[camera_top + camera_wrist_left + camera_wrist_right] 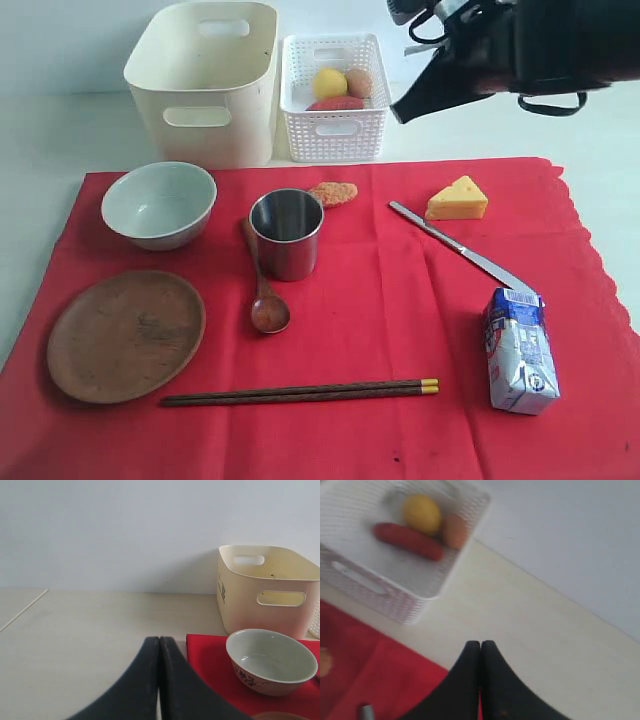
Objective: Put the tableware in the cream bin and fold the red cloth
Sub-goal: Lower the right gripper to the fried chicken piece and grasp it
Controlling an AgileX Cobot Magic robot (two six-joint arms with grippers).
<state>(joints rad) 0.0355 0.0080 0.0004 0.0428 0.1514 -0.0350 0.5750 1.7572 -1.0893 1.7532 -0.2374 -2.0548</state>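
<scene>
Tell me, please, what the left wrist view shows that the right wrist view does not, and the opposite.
Only the left wrist view: the cream bin and, on the red cloth, the ceramic bowl, plus the shut left gripper. Only the right wrist view: the lemon, sausage and egg in the white basket, plus the shut right gripper. Both: the red cloth and the pale table.

Bowl (158,203), plate (125,335), cup (287,232), spoon (263,290), chopsticks (300,392) and knife (455,245) lie on the cloth (380,320). Behind it stand the bin (230,135), left, and basket (310,145), right.
</scene>
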